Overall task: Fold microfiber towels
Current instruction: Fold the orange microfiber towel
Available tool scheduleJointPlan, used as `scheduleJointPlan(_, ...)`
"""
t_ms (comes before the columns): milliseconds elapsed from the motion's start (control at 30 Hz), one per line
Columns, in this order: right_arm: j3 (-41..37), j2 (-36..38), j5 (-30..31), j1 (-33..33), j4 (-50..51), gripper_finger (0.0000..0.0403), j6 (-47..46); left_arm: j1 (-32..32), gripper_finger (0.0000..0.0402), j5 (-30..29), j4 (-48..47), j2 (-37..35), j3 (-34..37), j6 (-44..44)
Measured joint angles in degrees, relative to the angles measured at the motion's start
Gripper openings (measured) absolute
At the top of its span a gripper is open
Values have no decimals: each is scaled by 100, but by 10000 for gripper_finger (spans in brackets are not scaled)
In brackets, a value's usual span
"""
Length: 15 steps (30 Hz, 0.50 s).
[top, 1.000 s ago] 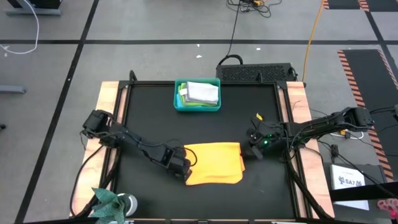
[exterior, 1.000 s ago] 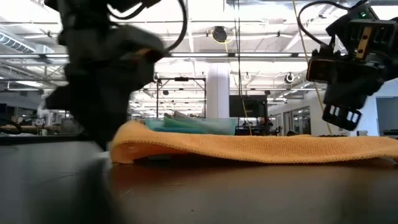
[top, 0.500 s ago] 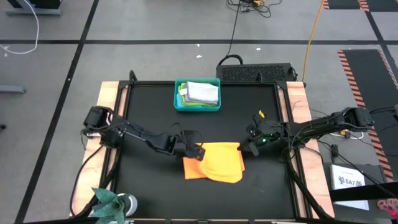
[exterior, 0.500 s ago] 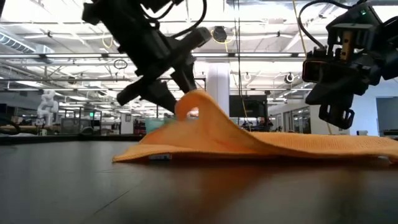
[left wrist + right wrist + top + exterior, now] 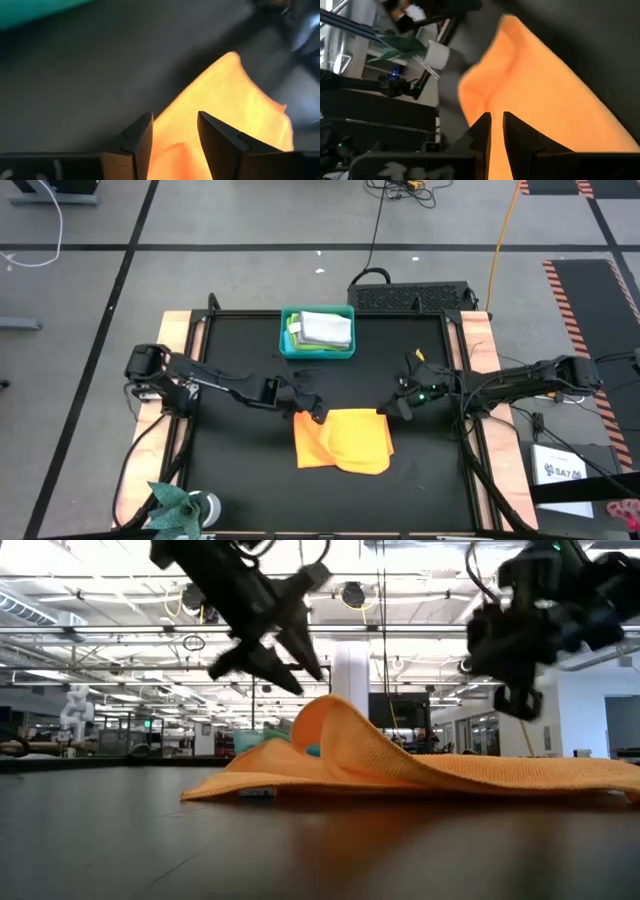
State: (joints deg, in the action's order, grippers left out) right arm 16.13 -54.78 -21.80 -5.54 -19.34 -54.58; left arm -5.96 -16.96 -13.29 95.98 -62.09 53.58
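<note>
An orange-yellow microfiber towel [image 5: 350,442] lies at the table's middle. Its left part stands up in a hump [image 5: 335,720], while its near edge and right part lie flat on the black table [image 5: 240,450]. My left gripper [image 5: 314,412] is open and slants down over the hump. The low view shows a small gap between the left gripper [image 5: 300,665] and the cloth. My right gripper [image 5: 390,409] hangs over the towel's far right corner, clear above the cloth [image 5: 520,705]. Its fingers stand a narrow gap apart [image 5: 496,120]. More folded towels lie in a teal bin [image 5: 318,332].
The teal bin stands at the table's far middle with grey and green cloths inside. A potted plant [image 5: 178,505] sits at the near left corner. Wooden side rails [image 5: 172,370] run along the table's left and right edges. Bare black table lies to the towel's left and far side.
My left gripper has risen and gone toward the far edge and a little right, tipping less steeply. The towel's left part came up with it into a hump; the near edge and right part stayed flat. My right gripper has risen a little and shifted left.
</note>
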Motion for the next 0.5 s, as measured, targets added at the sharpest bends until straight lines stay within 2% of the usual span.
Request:
scheduleJointPlan(200,936,-158,-43,-179,429,43,610,213,156,-10,-504,-653,15,-638)
scheduleJointPlan(500,995,-562,374,-81,661,43,511,547,156,-135,-675,-1045,5,-1314)
